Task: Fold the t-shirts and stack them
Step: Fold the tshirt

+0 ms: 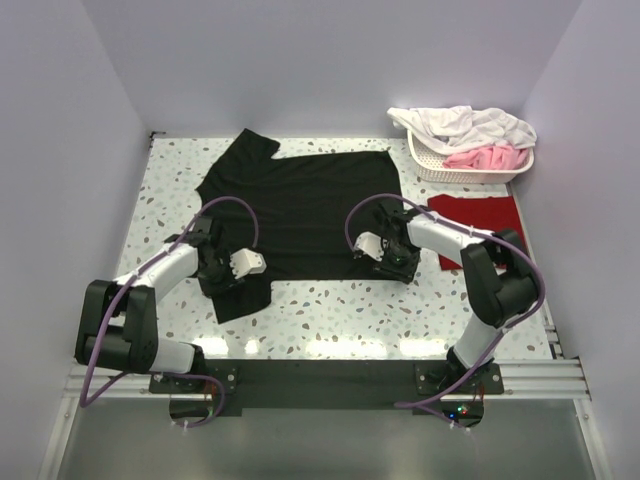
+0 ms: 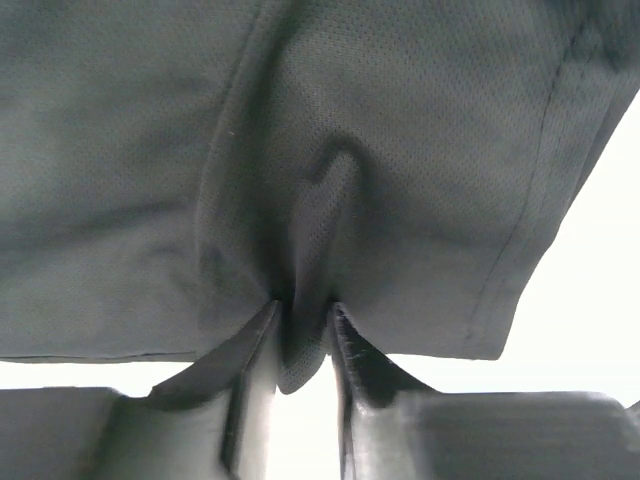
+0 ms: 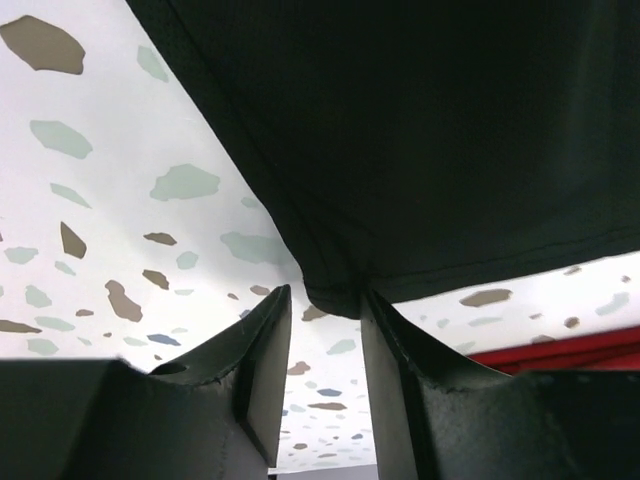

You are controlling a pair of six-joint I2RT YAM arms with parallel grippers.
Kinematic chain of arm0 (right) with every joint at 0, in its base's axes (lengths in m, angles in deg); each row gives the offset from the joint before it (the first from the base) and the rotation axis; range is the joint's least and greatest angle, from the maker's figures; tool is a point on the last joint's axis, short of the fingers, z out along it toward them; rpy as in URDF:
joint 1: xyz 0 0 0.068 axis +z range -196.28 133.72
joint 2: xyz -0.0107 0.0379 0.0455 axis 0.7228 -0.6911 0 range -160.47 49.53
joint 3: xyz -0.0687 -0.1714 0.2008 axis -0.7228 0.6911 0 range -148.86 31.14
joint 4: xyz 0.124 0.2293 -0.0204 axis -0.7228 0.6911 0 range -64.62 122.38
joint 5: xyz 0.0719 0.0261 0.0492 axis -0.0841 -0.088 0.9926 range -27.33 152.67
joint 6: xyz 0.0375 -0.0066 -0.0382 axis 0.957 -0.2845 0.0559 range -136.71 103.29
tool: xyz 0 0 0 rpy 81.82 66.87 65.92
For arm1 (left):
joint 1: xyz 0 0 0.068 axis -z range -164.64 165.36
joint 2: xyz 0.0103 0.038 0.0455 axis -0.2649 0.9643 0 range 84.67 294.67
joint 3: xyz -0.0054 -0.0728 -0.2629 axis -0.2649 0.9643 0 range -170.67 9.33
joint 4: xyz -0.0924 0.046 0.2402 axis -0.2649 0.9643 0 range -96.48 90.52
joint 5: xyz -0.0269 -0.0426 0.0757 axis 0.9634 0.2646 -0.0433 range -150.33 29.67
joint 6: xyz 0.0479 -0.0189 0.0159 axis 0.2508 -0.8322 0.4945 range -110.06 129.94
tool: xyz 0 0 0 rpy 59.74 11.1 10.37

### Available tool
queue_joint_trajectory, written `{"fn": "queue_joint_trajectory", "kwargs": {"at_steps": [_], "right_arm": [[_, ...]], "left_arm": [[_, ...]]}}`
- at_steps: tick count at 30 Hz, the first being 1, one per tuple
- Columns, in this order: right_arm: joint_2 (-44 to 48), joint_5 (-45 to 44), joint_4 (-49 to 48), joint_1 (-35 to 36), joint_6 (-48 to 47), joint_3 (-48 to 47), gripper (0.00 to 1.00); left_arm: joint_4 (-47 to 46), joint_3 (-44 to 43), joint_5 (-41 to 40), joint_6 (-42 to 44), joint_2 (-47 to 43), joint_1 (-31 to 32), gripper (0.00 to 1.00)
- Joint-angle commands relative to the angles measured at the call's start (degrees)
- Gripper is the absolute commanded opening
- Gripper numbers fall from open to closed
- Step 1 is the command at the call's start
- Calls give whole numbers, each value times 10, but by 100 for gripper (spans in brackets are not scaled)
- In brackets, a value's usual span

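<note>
The black t-shirt (image 1: 300, 205) lies spread on the speckled table, a sleeve at the far left and a narrow flap hanging toward the near left. My left gripper (image 1: 216, 277) is at that near-left part, and in the left wrist view (image 2: 305, 315) it is closing on a fold of the black cloth (image 2: 320, 220). My right gripper (image 1: 390, 264) is at the shirt's near right corner. In the right wrist view (image 3: 327, 300) its jaws stand apart with the hemmed corner (image 3: 335, 295) bulging between the tips. The dark red t-shirt (image 1: 480, 215) lies folded flat on the right.
A white laundry basket (image 1: 470, 172) holding white and pink clothes stands at the far right, just behind the red shirt. White walls close in the table on the left, back and right. A strip of the red shirt (image 3: 570, 348) shows in the right wrist view.
</note>
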Motion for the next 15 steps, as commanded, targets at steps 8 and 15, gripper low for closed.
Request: {"fn": "queue_joint_trajectory", "kwargs": {"at_steps": [8, 15], "right_arm": [[16, -18, -1, 4, -3, 9, 1], [68, 0, 62, 3, -26, -15, 0]], "left_arm": [[84, 18, 44, 20, -35, 4, 0], [189, -49, 72, 46, -82, 1, 0]]}}
